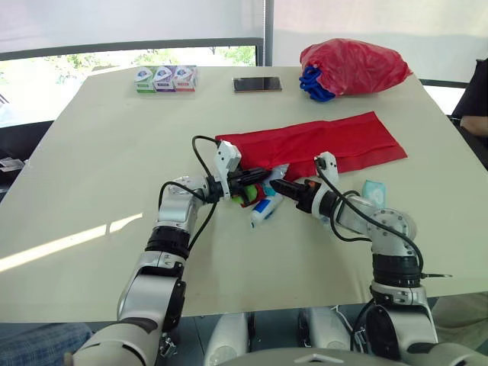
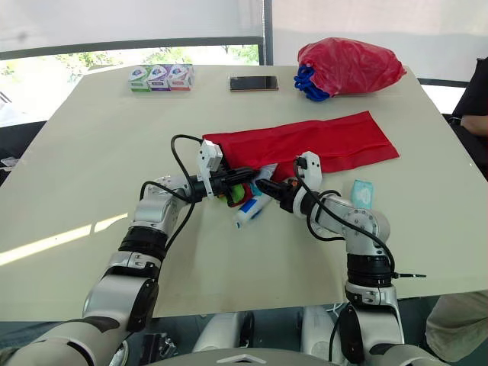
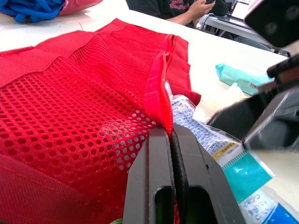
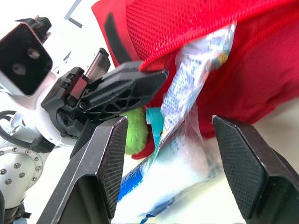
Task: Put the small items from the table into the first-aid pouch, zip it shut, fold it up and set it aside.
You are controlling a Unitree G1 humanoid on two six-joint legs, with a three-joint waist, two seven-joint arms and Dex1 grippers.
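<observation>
**Your left gripper [image 3: 171,140] is clamped on the mesh lip of the first-aid pouch [image 3: 70,93], and your right gripper [image 4: 168,128] is spread wide around a clear packet [image 4: 187,98].**

The left gripper's fingers are pressed flat together on the red mesh edge. The pouch lies spread out at the middle of the table [image 1: 91,191]. The clear packet hangs half out of the pouch mouth between your right fingers; you cannot tell whether either pad touches it. A green item [image 4: 138,135] is mostly hidden behind the left gripper, and a white-and-blue tube [image 1: 263,211] lies just below both grippers. A teal wipes pack [image 1: 374,191] sits just beside your right forearm. The near-left part of the table is open. At the far edge stand three small boxes [image 1: 166,78], a phone [image 1: 257,85] and a red plastic bag [image 1: 354,65], all apart from the pouch. A person [image 1: 476,114] is cut off at the right edge.
</observation>
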